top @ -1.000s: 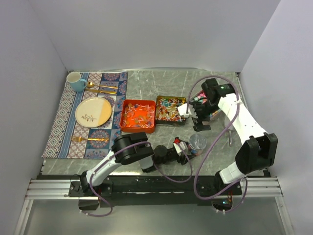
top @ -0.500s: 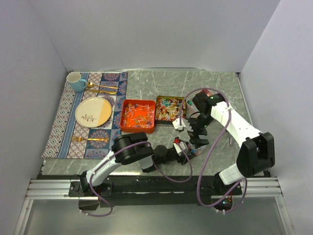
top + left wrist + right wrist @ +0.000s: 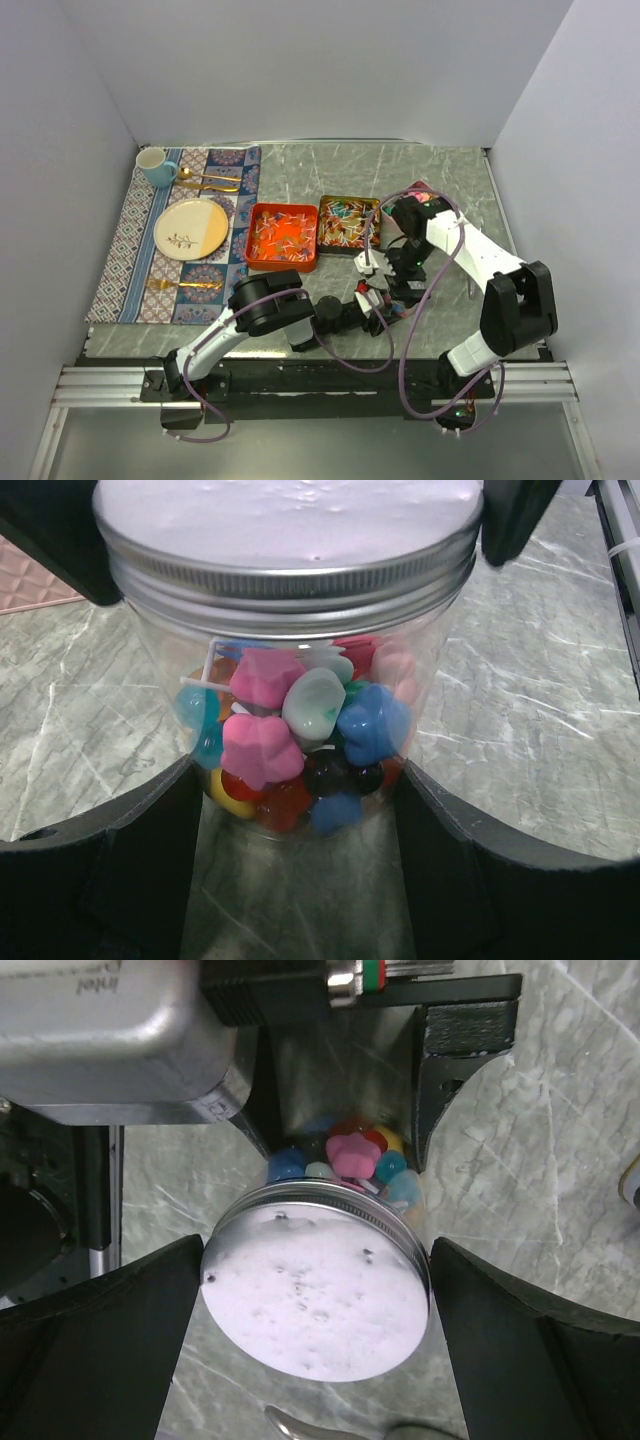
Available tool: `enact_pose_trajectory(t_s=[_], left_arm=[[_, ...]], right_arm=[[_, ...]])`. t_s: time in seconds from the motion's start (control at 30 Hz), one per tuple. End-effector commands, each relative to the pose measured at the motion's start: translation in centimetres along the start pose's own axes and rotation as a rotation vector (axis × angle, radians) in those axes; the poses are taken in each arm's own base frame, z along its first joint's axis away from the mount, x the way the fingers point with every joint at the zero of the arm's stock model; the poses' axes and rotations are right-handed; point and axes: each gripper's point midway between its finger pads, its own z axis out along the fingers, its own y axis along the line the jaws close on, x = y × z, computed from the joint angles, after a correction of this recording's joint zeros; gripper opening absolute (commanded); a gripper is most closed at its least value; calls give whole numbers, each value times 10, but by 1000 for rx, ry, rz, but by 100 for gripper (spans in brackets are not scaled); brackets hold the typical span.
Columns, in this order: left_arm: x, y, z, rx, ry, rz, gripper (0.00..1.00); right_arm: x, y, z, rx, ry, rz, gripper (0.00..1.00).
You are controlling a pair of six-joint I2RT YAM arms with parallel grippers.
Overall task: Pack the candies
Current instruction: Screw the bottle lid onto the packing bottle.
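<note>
Candies (image 3: 300, 730) are in the jar (image 3: 425, 660), which stands on the table (image 3: 300, 170) near the front, just ahead of the trays (image 3: 347, 222). A second ago the right gripper (image 3: 316, 1280) was back by the trays. Now it's on the jar, fingers open around the lid (image 3: 315, 1305) rim, and the lid looks seated. Left gripper (image 3: 295, 785) clamps the jar low. Likely only tightening is left. Only legible text is "intel" on the camera housing (image 3: 100, 1030). Jar and lid are unlabelled.
</note>
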Motion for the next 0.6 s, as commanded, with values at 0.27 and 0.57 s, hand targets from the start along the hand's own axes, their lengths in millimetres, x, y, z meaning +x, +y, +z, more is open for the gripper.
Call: enact_pose_trajectory(t_s=[0.27,0.57], left_arm=[[102,38,-49,-129,207,34,10],[104,36,-48,-120,213,33,8]], right_arm=[[49,77,-3,-105,130,126,100],[69,84,0,-133,140,270,100]])
